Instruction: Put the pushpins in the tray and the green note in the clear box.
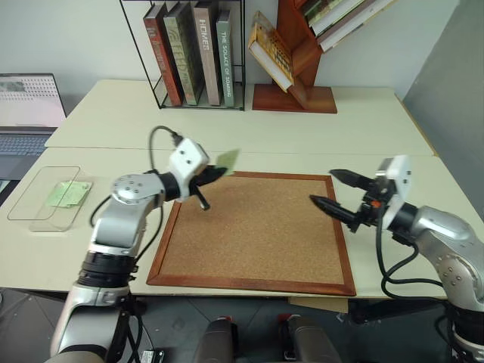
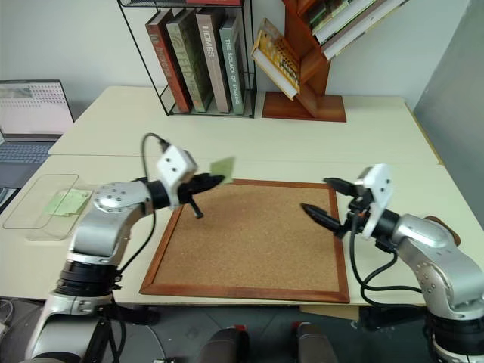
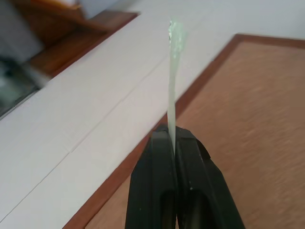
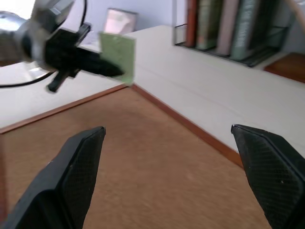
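Left wrist view shows the left tool [image 3: 172, 140] clenched on the green note [image 3: 174, 71], above the corkboard's [image 1: 257, 227] far-left corner; right tool [image 1: 337, 190] released. Carry it level to the clear box [image 1: 30, 193] at the counter's left edge before letting go.

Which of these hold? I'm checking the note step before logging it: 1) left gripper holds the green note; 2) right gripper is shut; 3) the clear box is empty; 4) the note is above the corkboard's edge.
1) True: the left gripper is shut on the green note.
2) False: the right gripper is open, holding nothing.
3) False: the clear box holds yellow-green slips.
4) True: it hangs in the air near the corkboard's far left corner.
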You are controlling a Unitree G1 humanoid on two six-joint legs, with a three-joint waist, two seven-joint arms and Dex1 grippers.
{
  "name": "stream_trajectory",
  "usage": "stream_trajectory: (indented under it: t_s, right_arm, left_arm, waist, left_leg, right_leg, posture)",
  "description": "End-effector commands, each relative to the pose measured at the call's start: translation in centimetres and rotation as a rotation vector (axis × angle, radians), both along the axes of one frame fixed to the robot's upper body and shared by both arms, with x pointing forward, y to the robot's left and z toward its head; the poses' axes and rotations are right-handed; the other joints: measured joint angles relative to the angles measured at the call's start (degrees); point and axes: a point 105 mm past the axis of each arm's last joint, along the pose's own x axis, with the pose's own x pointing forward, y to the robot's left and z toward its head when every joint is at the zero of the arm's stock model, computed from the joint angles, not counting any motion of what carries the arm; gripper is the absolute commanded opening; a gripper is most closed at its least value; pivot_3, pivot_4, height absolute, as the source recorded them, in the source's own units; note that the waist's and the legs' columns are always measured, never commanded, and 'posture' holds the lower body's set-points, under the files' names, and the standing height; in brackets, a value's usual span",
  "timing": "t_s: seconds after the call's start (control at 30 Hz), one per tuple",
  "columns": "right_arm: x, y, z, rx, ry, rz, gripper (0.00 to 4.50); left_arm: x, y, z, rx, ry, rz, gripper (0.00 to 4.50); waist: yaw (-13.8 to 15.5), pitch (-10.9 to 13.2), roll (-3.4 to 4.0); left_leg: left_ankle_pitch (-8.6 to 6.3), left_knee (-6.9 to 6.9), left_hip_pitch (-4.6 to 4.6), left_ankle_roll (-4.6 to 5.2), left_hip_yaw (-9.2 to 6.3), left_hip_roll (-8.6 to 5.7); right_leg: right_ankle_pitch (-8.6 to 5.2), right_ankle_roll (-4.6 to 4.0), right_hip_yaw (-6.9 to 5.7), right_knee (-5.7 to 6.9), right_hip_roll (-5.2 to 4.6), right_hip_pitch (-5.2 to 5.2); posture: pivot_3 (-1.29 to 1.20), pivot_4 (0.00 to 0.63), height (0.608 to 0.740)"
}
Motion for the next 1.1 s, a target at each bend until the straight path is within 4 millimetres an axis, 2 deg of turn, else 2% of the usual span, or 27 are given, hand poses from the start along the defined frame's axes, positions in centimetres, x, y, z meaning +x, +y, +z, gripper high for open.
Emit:
stream_trajectory:
  t_s: [0.03, 0.17, 0.23, 0.33, 0.37, 0.43, 0.6, 0.73, 0.9, 1.1]
  right_arm:
    - [0.2, 3.0, 0.8, -0.009, -0.039, 0.132, 4.48]
    - [1.2, 5.5, 1.0, -0.016, -0.086, 0.19, 4.48]
    - [1.4, 6.5, 0.9, -0.018, -0.102, 0.219, 4.48]
    - [1.6, 7.5, 0.6, -0.03, -0.114, 0.25, 4.48]
    - [1.5, 7.9, 0.3, -0.037, -0.116, 0.263, 4.48]
    - [1.5, 8.4, 0.1, -0.044, -0.119, 0.281, 4.48]
    - [1.2, 9.4, 0.0, -0.037, -0.126, 0.321, 4.48]
    - [1.1, 9.9, 0.0, -0.032, -0.129, 0.33, 4.48]
    - [0.7, 10.3, 0.0, -0.016, -0.124, 0.341, 4.48]
    - [0.4, 10.3, -0.2, 0.001, -0.093, 0.35, 4.5]
  left_arm:
    - [0.0, 6.1, 2.1, 0.001, -0.04, 0.244, 0.0]
    - [-1.2, 12.6, 3.1, 0.003, -0.047, 0.5, 0.0]
    - [-2.3, 15.4, 3.2, 0.01, -0.042, 0.611, 0.0]
    - [-3.6, 18.6, 3.6, 0.021, -0.043, 0.736, 0.0]
    - [-4.3, 20.4, 3.8, 0.035, -0.042, 0.801, 0.0]
    - [-5.2, 22.4, 3.9, 0.056, -0.041, 0.874, 0.0]
    - [-6.1, 26.5, 2.6, -0.074, 0.005, 1.043, 0.0]
    - [-5.9, 27.8, 2.0, -0.079, 0.019, 1.084, 0.0]
    - [-5.1, 27.7, 0.8, -0.135, 0.078, 1.082, 0.0]
    - [-4.7, 27.3, 0.2, -0.193, 0.11, 1.066, 1.13]
  waist:
    - [-0.12, 0.07, -0.12]
    - [0.08, 0.09, -0.15]
    - [0.13, 0.1, -0.16]
    - [0.36, 0.11, -0.2]
    - [0.44, 0.12, -0.21]
    - [0.39, 0.14, -0.27]
    - [0.57, 0.13, -0.28]
    - [0.56, 0.03, -0.46]
    - [0.52, 0.0, -0.54]
    - [0.38, 0.0, -0.54]
  left_leg:
    - [0.0, -0.01, 0.01, 0.0, -0.01, 0.01]
    - [0.0, -0.04, -0.04, 0.0, -0.01, -0.01]
    - [0.0, -0.04, -0.1, 0.0, 0.01, -0.06]
    - [0.0, -0.04, -0.13, -0.01, 0.04, -0.1]
    - [0.0, -0.04, -0.13, -0.01, 0.03, -0.11]
    - [0.0, -0.03, -0.12, -0.01, 0.03, -0.1]
    - [0.0, -0.01, -0.08, -0.02, -0.01, -0.11]
    - [0.01, 0.0, -0.08, -0.02, -0.01, -0.08]
    - [0.0, -0.01, -0.11, -0.03, 0.03, -0.1]
    - [0.0, -0.02, -0.11, -0.03, 0.08, -0.08]
  right_leg:
    - [0.0, 0.0, -0.01, 0.0, -0.02, 0.0]
    - [-0.01, -0.02, -0.05, -0.02, -0.32, -0.07]
    - [-0.01, -0.02, -0.06, -0.02, -0.4, -0.15]
    - [0.0, -0.02, -0.05, -0.03, -0.48, -0.17]
    - [0.0, -0.02, -0.06, -0.03, -0.51, -0.17]
    - [0.0, -0.03, -0.08, -0.01, -0.53, -0.18]
    - [0.01, -0.04, -0.14, 0.09, -0.59, -0.19]
    - [0.02, -0.07, -0.2, 0.1, -0.59, -0.21]
    - [0.15, -0.28, -0.19, 0.09, -0.65, -0.21]
    - [0.19, -0.35, -0.18, 0.1, -0.65, -0.24]
  posture:
    - [0.0, 0.15, 0.74]
    - [0.0, 0.15, 0.74]
    - [0.0, 0.15, 0.74]
    - [0.0, 0.15, 0.74]
    - [0.0, 0.15, 0.74]
    - [0.0, 0.15, 0.74]
    - [0.0, 0.15, 0.74]
    - [0.0, 0.15, 0.74]
    - [0.0, 0.15, 0.74]
    - [0.0, 0.15, 0.74]
